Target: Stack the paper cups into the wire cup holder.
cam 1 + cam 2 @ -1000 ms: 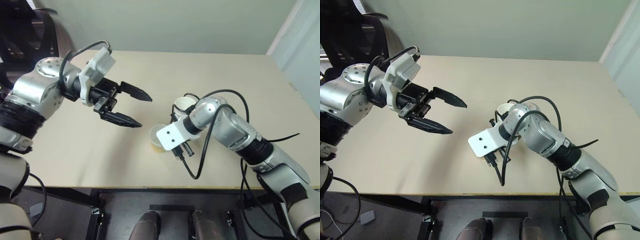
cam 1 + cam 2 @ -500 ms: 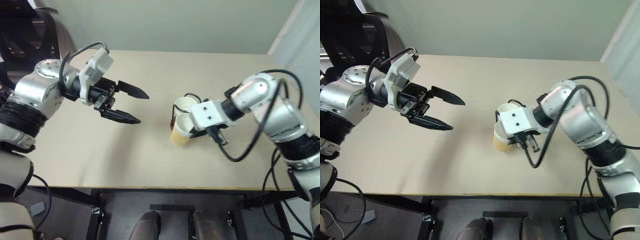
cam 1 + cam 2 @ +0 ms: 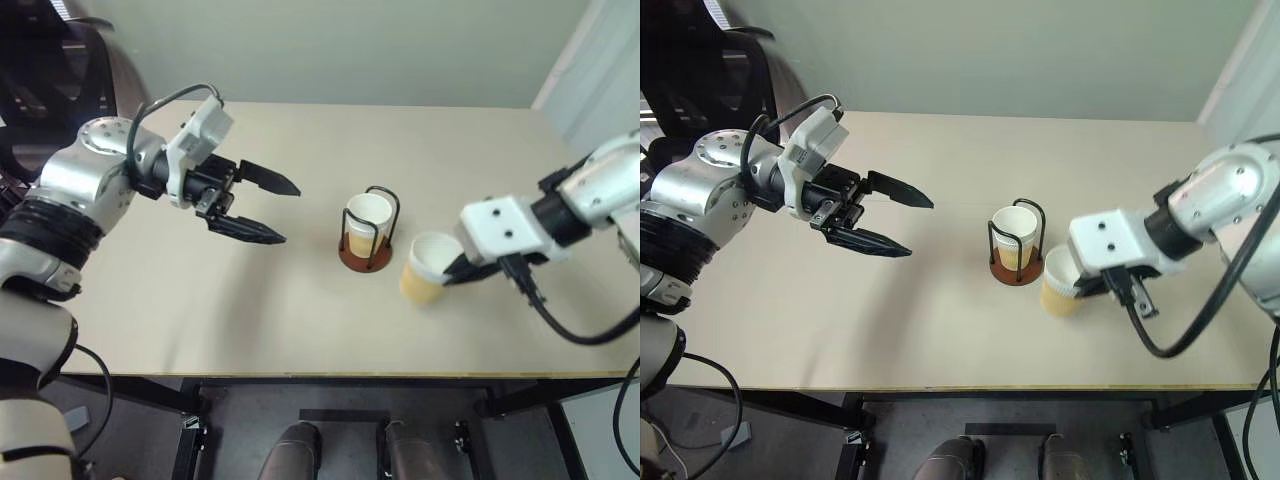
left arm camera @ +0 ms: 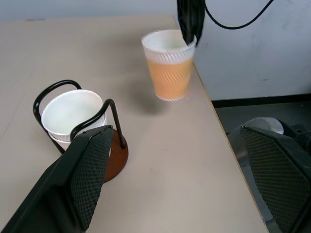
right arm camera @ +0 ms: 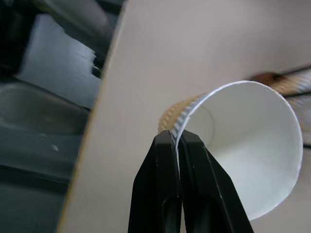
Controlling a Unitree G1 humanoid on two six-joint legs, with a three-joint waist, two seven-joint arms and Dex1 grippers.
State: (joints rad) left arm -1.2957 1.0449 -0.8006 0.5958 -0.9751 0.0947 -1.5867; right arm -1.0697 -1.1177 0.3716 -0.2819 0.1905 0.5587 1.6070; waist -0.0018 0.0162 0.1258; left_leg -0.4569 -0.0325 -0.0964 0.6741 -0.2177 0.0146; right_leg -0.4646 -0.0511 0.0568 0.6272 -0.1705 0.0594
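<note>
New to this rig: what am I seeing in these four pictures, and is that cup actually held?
It is a humanoid robot with two arms. Two pictures come from its head, looking down on a beige table. The other two come from wrist cameras. On the table stands the wire cup holder with a cup nested inside it. The right gripper is shut on the rim of another paper cup and holds it tilted beside the holder. The left gripper hangs open above the table, holding nothing.

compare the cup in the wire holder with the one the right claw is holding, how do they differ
The cup in the holder stands upright inside the wire cup holder, untouched. The held cup hangs beside the holder, slightly tilted, its rim pinched by the shut right claw. Both are tan-orange outside and white inside.
</note>
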